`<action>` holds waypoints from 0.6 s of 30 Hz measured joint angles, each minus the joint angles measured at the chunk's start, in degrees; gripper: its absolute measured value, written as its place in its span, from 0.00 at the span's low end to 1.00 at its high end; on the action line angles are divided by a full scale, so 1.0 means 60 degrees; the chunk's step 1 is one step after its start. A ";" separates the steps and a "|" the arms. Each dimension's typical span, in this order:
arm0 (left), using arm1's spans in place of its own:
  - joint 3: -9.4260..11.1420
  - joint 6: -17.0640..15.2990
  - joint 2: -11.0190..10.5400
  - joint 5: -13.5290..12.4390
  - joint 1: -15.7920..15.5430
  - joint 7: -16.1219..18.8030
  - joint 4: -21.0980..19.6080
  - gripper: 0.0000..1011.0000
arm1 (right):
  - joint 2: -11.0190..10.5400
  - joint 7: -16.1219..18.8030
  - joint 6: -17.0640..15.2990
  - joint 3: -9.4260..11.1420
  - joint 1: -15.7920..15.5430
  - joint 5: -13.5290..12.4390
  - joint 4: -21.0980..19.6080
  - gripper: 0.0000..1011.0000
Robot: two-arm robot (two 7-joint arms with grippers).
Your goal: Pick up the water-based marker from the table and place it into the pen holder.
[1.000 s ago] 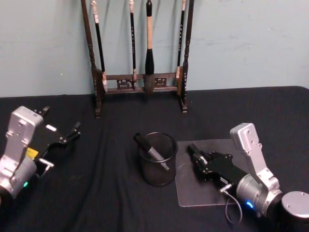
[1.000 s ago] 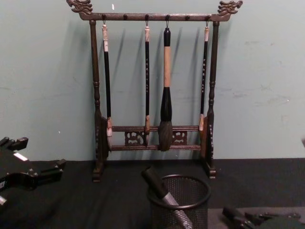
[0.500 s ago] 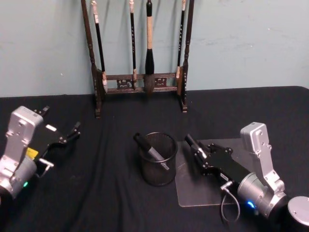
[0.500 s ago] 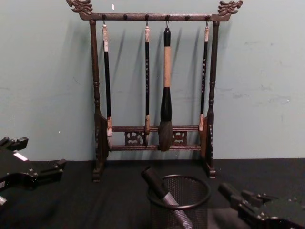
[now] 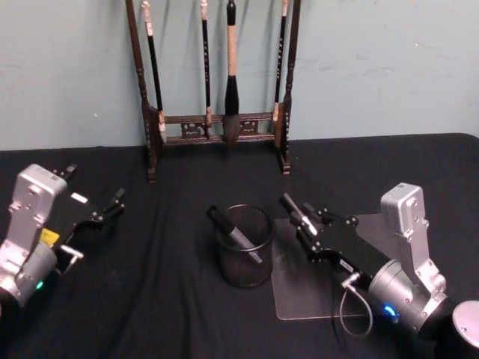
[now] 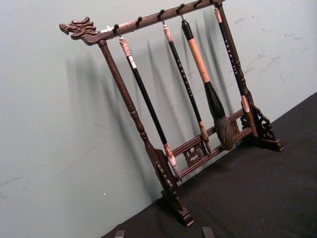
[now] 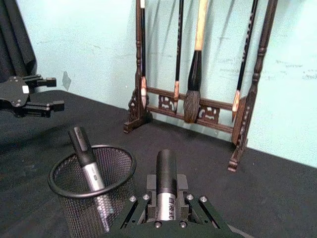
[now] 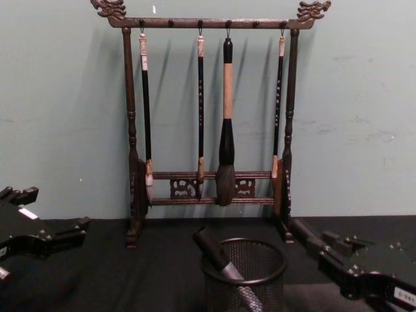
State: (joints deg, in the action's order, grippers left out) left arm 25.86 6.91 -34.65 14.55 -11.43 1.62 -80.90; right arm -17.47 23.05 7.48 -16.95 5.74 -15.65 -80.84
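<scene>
I can make out Chinese characters on the label of the marker point(image 7: 166, 184) I hold.

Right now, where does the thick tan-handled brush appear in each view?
Head view: thick brush top centre, behind the pen holder; left end effector parked open at far left.
Chest view: brush at centre, above the pen holder.
Left wrist view: brush slanted, between thin brushes.
Right wrist view: brush straight beyond the marker gripped by the right end effector.
Shared landmark: the wooden rack it hangs on.
</scene>
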 joint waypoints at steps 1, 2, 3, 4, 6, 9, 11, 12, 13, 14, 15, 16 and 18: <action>0.0000 0.0000 0.0000 0.0000 -0.0001 0.0000 0.0000 1.00 | -0.0008 0.0008 0.0013 -0.0002 0.0012 -0.0011 -0.0007 0.24; -0.0001 0.0000 0.0000 0.0000 0.0000 0.0000 0.0000 1.00 | -0.0016 0.0016 0.0028 -0.0002 0.0029 -0.0023 -0.0011 0.24; -0.0001 0.0000 0.0000 0.0000 0.0000 0.0000 0.0000 1.00 | -0.0022 0.0029 0.0042 -0.0003 0.0042 -0.0039 -0.0014 0.24; 0.0000 0.0000 0.0000 -0.0001 0.0000 0.0000 0.0000 1.00 | -0.0034 0.0063 0.0070 -0.0002 0.0076 -0.0080 -0.0014 0.24; 0.0000 0.0000 0.0000 0.0000 -0.0001 0.0000 0.0000 1.00 | -0.0049 0.0090 0.0100 0.0001 0.0105 -0.0116 -0.0014 0.24; 0.0000 0.0000 0.0000 -0.0001 -0.0001 0.0000 0.0000 1.00 | -0.0064 0.0154 0.0129 -0.0005 0.0190 -0.0199 0.0008 0.24; 0.0000 0.0000 0.0000 -0.0001 0.0000 0.0000 0.0000 1.00 | -0.0068 0.0180 0.0144 -0.0021 0.0231 -0.0218 0.0039 0.24; 0.0000 0.0000 0.0000 -0.0001 0.0000 0.0000 0.0000 1.00 | -0.0069 0.0200 0.0156 -0.0031 0.0253 -0.0228 0.0054 0.24; 0.0000 0.0000 0.0000 0.0000 0.0000 0.0000 0.0000 1.00 | -0.0069 0.0231 0.0182 -0.0056 0.0308 -0.0243 0.0077 0.24; 0.0000 0.0000 0.0000 0.0000 0.0000 0.0000 0.0000 1.00 | -0.0068 0.0243 0.0194 -0.0069 0.0335 -0.0248 0.0080 0.24; -0.0001 0.0000 0.0000 -0.0001 -0.0001 0.0000 0.0000 1.00 | -0.0062 0.0267 0.0223 -0.0097 0.0391 -0.0257 0.0092 0.24; 0.0000 0.0000 0.0000 -0.0001 0.0000 0.0000 0.0000 1.00 | -0.0055 0.0278 0.0236 -0.0113 0.0419 -0.0259 0.0098 0.24; 0.0000 0.0000 0.0000 0.0000 0.0000 0.0001 -0.0001 1.00 | -0.0032 0.0291 0.0254 -0.0157 0.0488 -0.0260 0.0108 0.24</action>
State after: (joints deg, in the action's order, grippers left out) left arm 25.86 6.91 -34.64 14.55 -11.43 1.62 -80.90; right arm -17.66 24.80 9.00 -17.89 8.67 -17.21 -80.19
